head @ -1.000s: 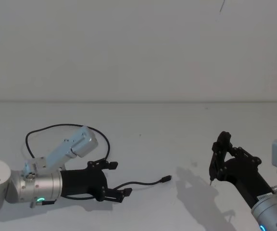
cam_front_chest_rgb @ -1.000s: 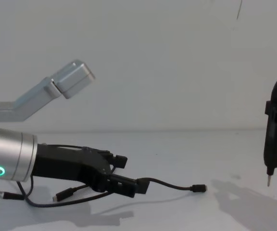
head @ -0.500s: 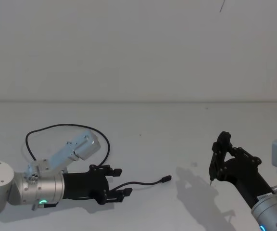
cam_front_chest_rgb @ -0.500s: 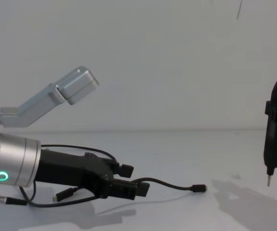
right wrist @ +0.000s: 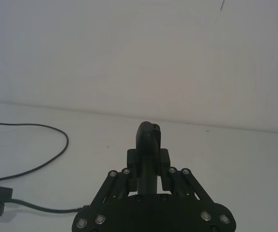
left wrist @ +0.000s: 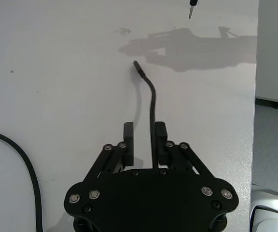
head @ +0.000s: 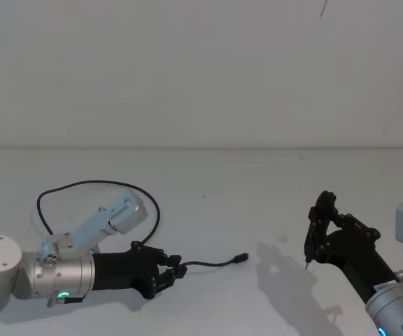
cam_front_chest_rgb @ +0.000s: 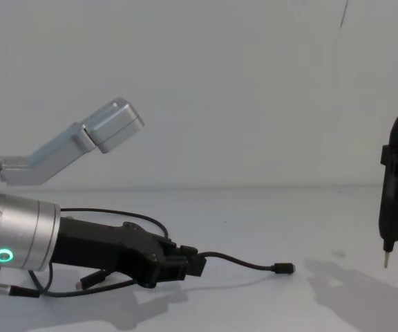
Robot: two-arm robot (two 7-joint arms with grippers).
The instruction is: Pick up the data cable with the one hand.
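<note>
The data cable [head: 208, 264] is a thin black cord on the white table. Its loop [head: 96, 183] curves behind my left arm, and one slim plug [head: 241, 259] lies free to the right. My left gripper [head: 175, 270], the hand with the silver cylinder and green ring light, lies low over the table. Its jaws are drawn in on the cable. In the left wrist view the cable [left wrist: 152, 96] runs between the fingers [left wrist: 160, 137], against one of them, with a small gap beside it. From the chest, the cable [cam_front_chest_rgb: 240, 263] leaves the left gripper [cam_front_chest_rgb: 195, 266].
My right gripper [head: 319, 217] hangs still at the right, shut on a black tool [cam_front_chest_rgb: 392, 200] with a pale pointed tip above the table. A plain wall stands behind the table. The cable's other plug [cam_front_chest_rgb: 88, 282] lies under my left arm.
The left gripper's jaws went from wide open to drawn in on the cable, and the arm slid slightly right. The right arm has not moved.
</note>
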